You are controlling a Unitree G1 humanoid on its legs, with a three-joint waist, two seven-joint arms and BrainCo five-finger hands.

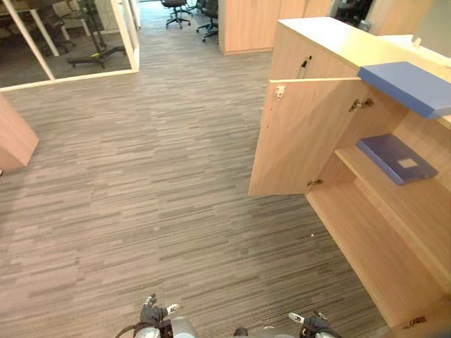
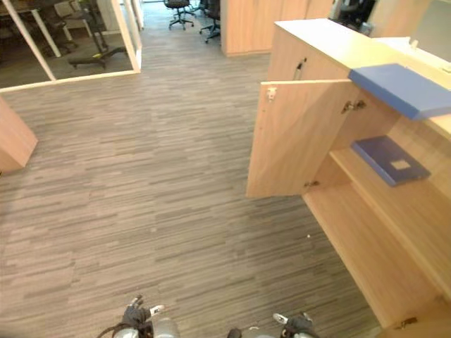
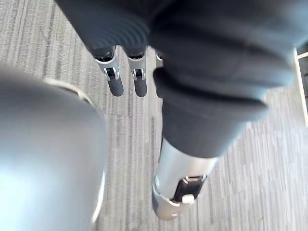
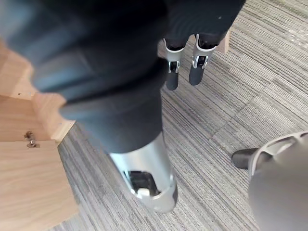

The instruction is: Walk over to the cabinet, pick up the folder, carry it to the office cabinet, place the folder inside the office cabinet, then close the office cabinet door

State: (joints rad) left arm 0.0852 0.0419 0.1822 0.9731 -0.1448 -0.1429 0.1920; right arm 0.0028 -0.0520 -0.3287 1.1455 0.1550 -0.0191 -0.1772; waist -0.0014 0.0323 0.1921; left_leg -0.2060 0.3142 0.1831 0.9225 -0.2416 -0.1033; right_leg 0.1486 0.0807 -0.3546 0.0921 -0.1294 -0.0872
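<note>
A light wooden office cabinet [image 1: 320,42] stands at the right, its door [image 1: 299,137] swung open toward me. One blue folder [image 1: 394,158] lies flat on the middle shelf inside. A second blue folder [image 1: 407,86] lies on the cabinet's top, jutting past its front edge. My left hand [image 1: 151,313] and right hand [image 1: 310,324] hang low at the bottom edge, well short of the cabinet. In the wrist views the left hand's fingers [image 3: 114,79] and the right hand's fingers [image 4: 173,72] point down at a slant over the carpet and hold nothing.
Grey striped carpet [image 1: 141,183] stretches between me and the cabinet. A wooden unit's corner [image 1: 14,141] juts in at the left. Far back are a glass partition [image 1: 127,32], office chairs [image 1: 176,10] and another wooden cabinet [image 1: 246,24].
</note>
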